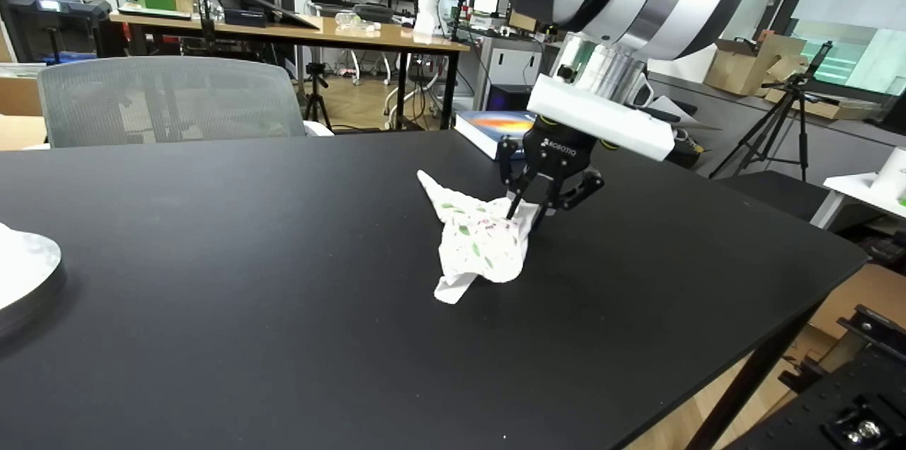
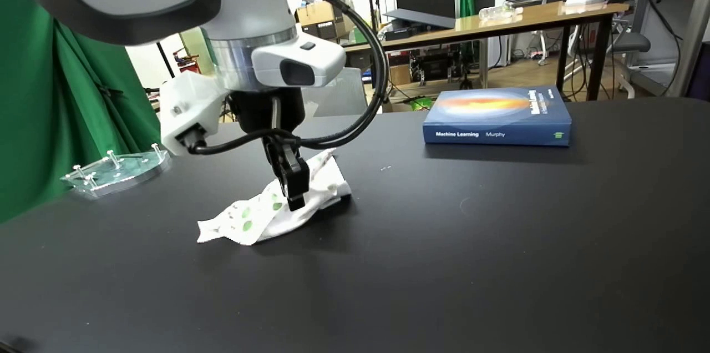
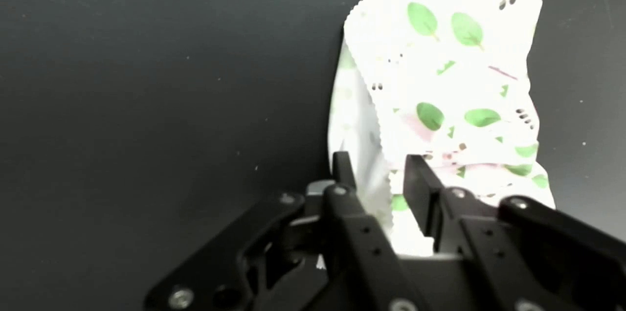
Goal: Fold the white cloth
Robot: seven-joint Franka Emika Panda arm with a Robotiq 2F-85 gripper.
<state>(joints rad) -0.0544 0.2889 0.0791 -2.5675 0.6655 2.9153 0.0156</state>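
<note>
The white cloth (image 1: 478,241), printed with green leaves, lies crumpled and partly folded over on the black table (image 1: 248,351). It also shows in an exterior view (image 2: 249,224) and in the wrist view (image 3: 455,66), where a scalloped edge lies over a lower layer. My gripper (image 1: 525,218) points down at the cloth's side. In the wrist view the fingertips (image 3: 379,159) stand apart with a moderate gap. Cloth shows between them, and neither finger visibly clamps it. In an exterior view the gripper (image 2: 297,200) hides part of the cloth. Whether the tips touch the cloth is unclear.
A thick blue book (image 2: 496,120) lies on the table behind the gripper; it also shows in an exterior view (image 1: 492,128). A clear plate with upright screws (image 2: 119,172) lies near the green curtain. A white round object (image 1: 28,266) stands at a table side. A grey chair (image 1: 170,100) stands beyond the edge.
</note>
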